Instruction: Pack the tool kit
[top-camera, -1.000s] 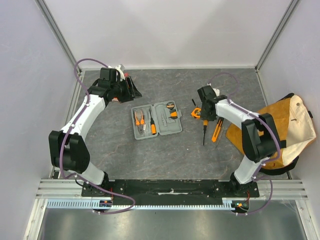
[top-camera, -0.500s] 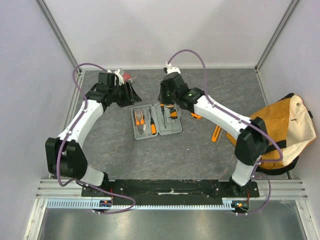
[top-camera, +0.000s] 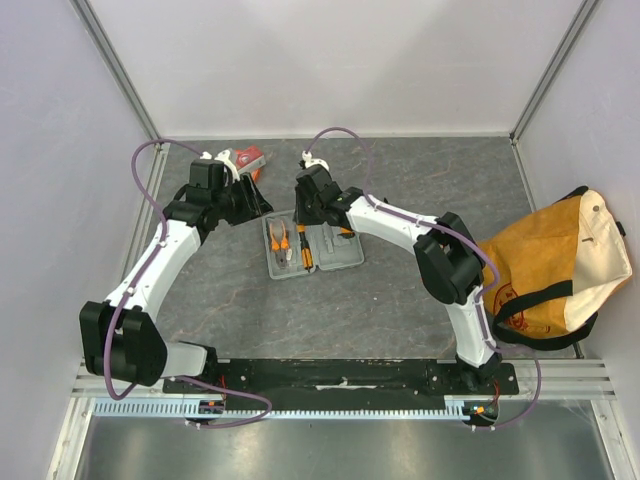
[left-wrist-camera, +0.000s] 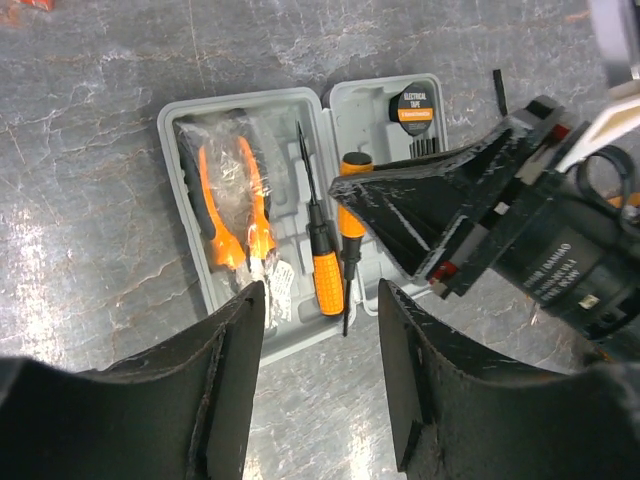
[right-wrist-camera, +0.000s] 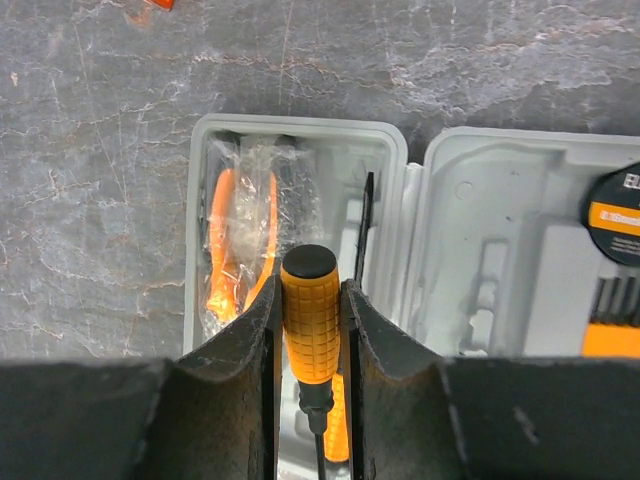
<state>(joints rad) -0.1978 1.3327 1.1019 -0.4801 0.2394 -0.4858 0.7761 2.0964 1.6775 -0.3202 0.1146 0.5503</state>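
Tool kit: the grey hinged case (top-camera: 312, 247) lies open and flat on the tabletop (top-camera: 400, 310), mid-area, with both halves facing up.
Left half of case: holds pliers (left-wrist-camera: 225, 205) with orange-and-black handles, sealed in clear film. A seated screwdriver (left-wrist-camera: 322, 268) lies in the slot next to the hinge.
Right half of case: holds a black roll (left-wrist-camera: 413, 108). Its orange-and-white label reads "ELECTRICAL TAPE"; the smaller print below is not legible.
Right gripper (right-wrist-camera: 310, 298): pinches the held screwdriver (right-wrist-camera: 310, 335) by its ribbed orange handle. The black end cap shows just past the fingertips. The tool sits over the left half of the case, just beside the seated screwdriver and roughly parallel to it. Whether it touches the case cannot be told.
Left gripper (left-wrist-camera: 320, 375): fingers spread, nothing between them. It is poised above the edge of the left half and is not in contact with the case.
Print on right gripper body: white lettering, too small to read.
Canvas bag (top-camera: 560, 260): tan with black straps, at the right edge of the tabletop, well apart from the case.
Red-orange packet (top-camera: 248, 158): on the far tabletop, beside the left gripper. Its print is not legible.
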